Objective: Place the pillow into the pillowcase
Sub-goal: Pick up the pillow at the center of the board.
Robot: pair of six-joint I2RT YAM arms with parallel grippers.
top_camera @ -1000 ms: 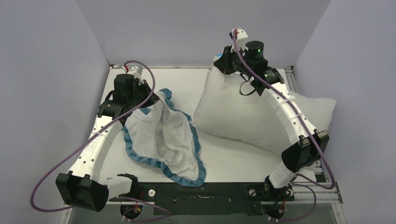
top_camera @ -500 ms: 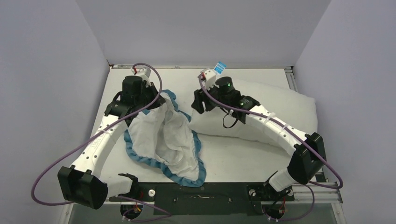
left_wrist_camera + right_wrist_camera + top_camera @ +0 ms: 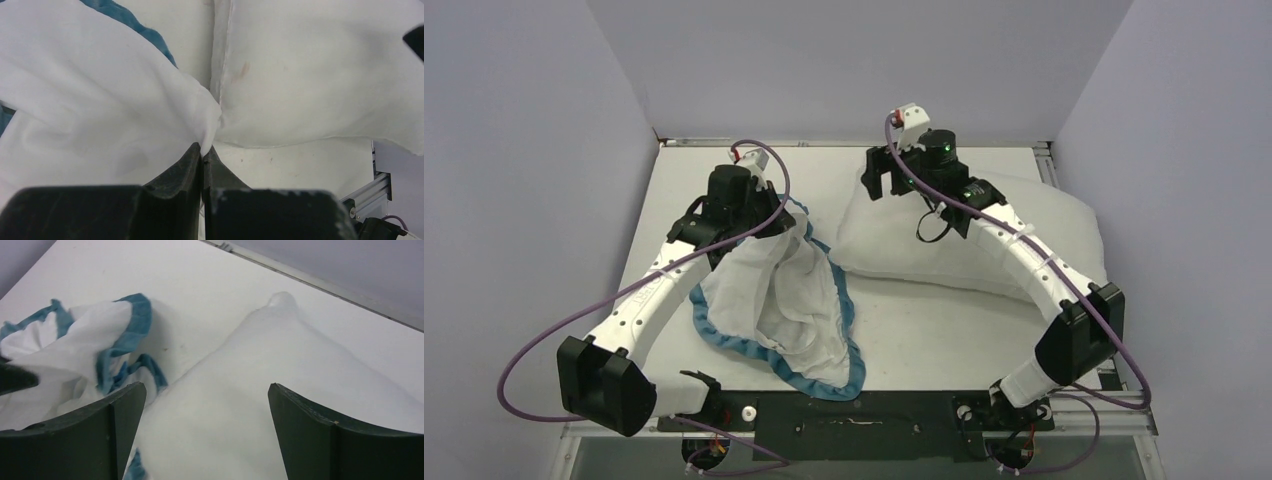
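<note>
The plump white pillow (image 3: 879,240) lies flat on the right half of the table, under my right arm. My right gripper (image 3: 880,182) hovers open just above its far left corner, with nothing between the fingers (image 3: 125,410); the pillow (image 3: 250,390) fills the space below them. The pillowcase (image 3: 774,300), white inside with a blue ruffled edge, is heaped left of centre. My left gripper (image 3: 776,215) is shut on a pinch of its white cloth (image 3: 90,100), lifting that edge close beside the pillow's (image 3: 310,75) left side. The pillowcase's blue edge (image 3: 127,335) shows left of the right gripper.
Grey walls close the table in on the left, back and right. A metal rail (image 3: 1046,165) runs along the right edge, and also shows in the left wrist view (image 3: 372,195). The arm bases and cables sit at the near edge (image 3: 854,412).
My right gripper opened and let go of the pillow, which dropped from being held up by a corner to lying flat. The left gripper carried the pillowcase edge to the right, nearer the pillow.
</note>
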